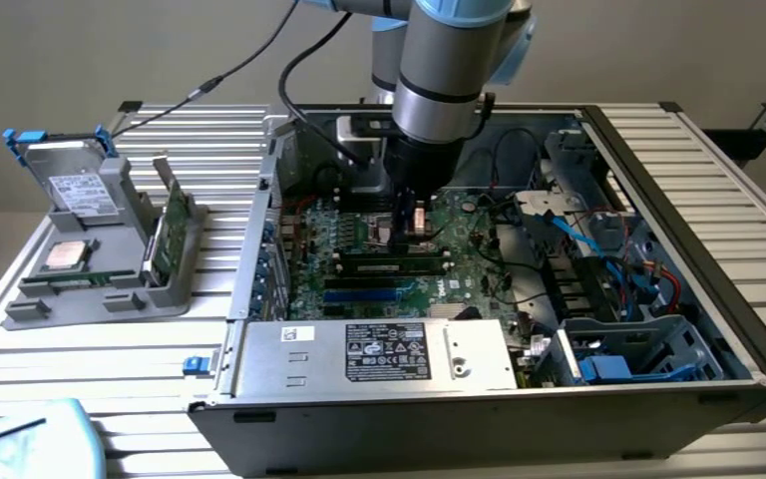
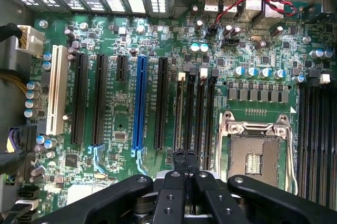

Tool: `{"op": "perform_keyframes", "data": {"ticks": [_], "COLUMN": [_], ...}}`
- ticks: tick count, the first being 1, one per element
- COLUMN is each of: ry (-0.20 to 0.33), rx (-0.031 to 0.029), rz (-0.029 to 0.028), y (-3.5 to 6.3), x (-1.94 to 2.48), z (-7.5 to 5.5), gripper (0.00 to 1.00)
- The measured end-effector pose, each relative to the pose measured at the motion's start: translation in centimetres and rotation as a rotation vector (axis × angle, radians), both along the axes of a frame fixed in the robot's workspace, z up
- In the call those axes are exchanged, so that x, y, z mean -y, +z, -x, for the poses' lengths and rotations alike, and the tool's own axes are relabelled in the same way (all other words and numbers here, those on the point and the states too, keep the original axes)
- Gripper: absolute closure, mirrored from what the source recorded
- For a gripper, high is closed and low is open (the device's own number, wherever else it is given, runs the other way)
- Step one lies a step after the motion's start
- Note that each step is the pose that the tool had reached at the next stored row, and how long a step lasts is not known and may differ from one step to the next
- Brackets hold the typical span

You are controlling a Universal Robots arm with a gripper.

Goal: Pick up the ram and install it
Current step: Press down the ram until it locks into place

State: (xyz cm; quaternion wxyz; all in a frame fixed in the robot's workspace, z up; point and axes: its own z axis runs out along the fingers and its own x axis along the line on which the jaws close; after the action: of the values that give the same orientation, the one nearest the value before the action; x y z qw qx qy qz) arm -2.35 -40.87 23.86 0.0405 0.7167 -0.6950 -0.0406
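**desk:** where's the ram, and which way does it run?

**photographer:** the ram point(image 1: 390, 265) sits on edge among the black memory slots on the motherboard point(image 1: 356, 235), inside the open computer case point(image 1: 702, 190). it is a dark-green stick, and its long axis runs from the exterior view's left to the exterior view's right, parallel to the slots around it. whether it is fully pressed home cannot be told.

**desk:** and the pincer?

**photographer:** the gripper point(image 1: 410, 238) hangs straight down just behind the stick. its fingers point(image 2: 184, 163) are pressed together with nothing between them. contact with the stick cannot be made out. in the wrist view the closed tips sit over the memory slots, between a blue expansion slot point(image 2: 139, 103) and the bare cpu socket point(image 2: 255, 155).

**desk:** any writing?

**photographer:** the power supply point(image 1: 376, 354) at the case's near edge carries a black label and a small white sticker, both too fine to read. outside the case, on the slatted table point(image 1: 131, 344), a grey holder point(image 1: 97, 289) keeps a green card point(image 1: 167, 230) upright and a labelled drive point(image 1: 80, 185), also unreadable.
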Motion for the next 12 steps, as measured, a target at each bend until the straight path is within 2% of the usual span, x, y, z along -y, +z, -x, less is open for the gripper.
{"op": "perform_keyframes", "data": {"ticks": [4, 12], "ry": [-0.051, -0.175], "rx": [0.0048, 0.0050], "rz": [-0.0001, 0.0002], "y": [-0.04, -0.11], "x": [0.00, 0.00], "z": [0.00, 0.01], "gripper": [0.89, 0.89]}}
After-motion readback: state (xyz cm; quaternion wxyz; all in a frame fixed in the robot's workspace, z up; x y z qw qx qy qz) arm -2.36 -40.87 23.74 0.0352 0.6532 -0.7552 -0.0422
